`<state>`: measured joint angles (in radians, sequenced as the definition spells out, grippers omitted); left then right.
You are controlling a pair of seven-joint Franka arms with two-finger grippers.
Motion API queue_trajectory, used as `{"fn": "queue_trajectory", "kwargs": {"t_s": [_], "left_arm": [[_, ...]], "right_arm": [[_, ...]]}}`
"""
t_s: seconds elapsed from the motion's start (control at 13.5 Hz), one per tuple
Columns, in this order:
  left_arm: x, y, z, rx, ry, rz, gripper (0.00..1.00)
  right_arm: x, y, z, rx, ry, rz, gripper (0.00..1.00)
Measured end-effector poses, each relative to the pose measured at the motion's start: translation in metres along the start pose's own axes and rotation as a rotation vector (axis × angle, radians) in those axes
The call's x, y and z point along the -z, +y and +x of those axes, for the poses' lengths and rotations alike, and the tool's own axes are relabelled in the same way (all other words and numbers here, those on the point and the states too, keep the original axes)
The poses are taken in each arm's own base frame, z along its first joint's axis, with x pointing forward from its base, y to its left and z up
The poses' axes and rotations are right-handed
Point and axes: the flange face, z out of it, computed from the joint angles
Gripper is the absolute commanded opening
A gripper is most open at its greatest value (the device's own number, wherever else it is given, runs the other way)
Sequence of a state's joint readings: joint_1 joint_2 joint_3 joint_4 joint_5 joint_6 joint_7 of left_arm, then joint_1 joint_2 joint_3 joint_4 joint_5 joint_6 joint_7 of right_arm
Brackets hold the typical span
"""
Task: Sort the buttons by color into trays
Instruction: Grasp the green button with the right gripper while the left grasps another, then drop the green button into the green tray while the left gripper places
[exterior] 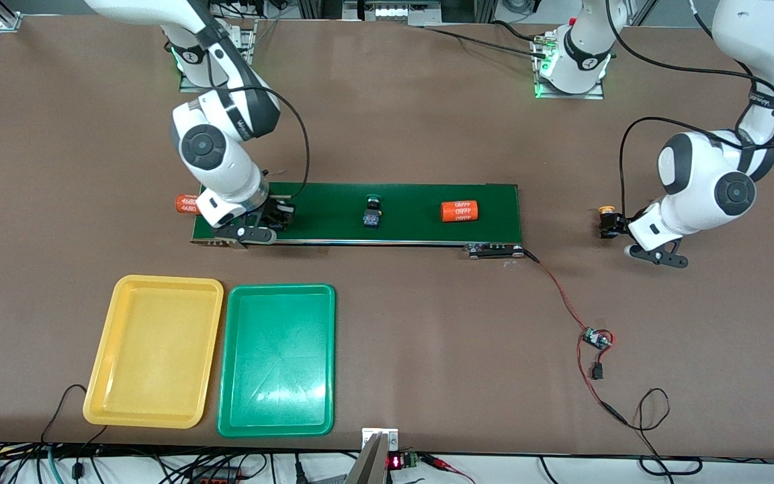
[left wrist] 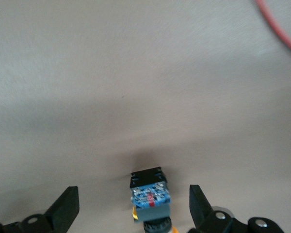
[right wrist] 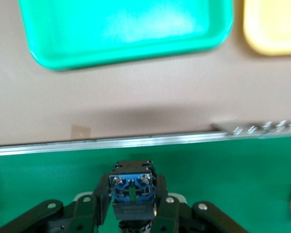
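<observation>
Button: clamped in right gripper on belt, at the end nearest the green tray. Lift straight up, carry over that tray, release low. Left gripper open astride yellow button on table, off the belt's other end.

My 2 arms are glossy white, each with a dark grey round joint cap and a black band with small lettering. A black cable loops along each. My bases glow green. My grippers are black, with silver screws at the finger pivots.
</observation>
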<state>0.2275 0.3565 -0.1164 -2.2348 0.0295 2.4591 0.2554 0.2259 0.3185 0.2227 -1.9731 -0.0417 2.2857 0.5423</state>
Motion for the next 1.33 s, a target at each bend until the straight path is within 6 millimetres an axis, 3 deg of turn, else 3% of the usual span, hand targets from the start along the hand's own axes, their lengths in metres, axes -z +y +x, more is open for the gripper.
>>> {"fn": "queue_trajectory", "kwargs": {"t_s": [0.15,0.3,0.44,0.59,0.67,0.96,1.18,1.33], "left_arm": [[-0.016,-0.001,-0.009,0.080,-0.018,-0.008,1.00],[-0.022,0.002,-0.013,0.119,-0.032,-0.011,0.97],[-0.026,0.003,-0.016,0.128,-0.042,-0.013,0.51],[-0.031,0.005,-0.021,0.126,-0.057,-0.016,0.09],[-0.033,0.007,-0.023,0.123,-0.066,-0.018,0.00],[-0.024,0.017,-0.019,0.104,-0.060,-0.017,0.00],[0.011,0.030,-0.008,0.075,-0.062,-0.012,0.00],[0.040,0.053,0.004,0.053,-0.075,-0.008,0.00]], "right_arm": [[0.041,0.013,0.032,0.035,0.037,0.003,0.32],[0.060,0.025,0.057,0.052,0.074,0.011,0.32],[0.051,0.036,0.081,0.068,0.079,0.012,0.32],[0.023,0.054,0.105,0.087,0.062,-0.003,0.32],[0.011,0.062,0.118,0.098,0.061,-0.007,0.32],[-0.015,0.065,0.157,0.104,0.128,0.011,0.31],[-0.053,0.058,0.173,0.107,0.212,0.045,0.32],[-0.078,0.053,0.182,0.108,0.233,0.056,0.32]]}}
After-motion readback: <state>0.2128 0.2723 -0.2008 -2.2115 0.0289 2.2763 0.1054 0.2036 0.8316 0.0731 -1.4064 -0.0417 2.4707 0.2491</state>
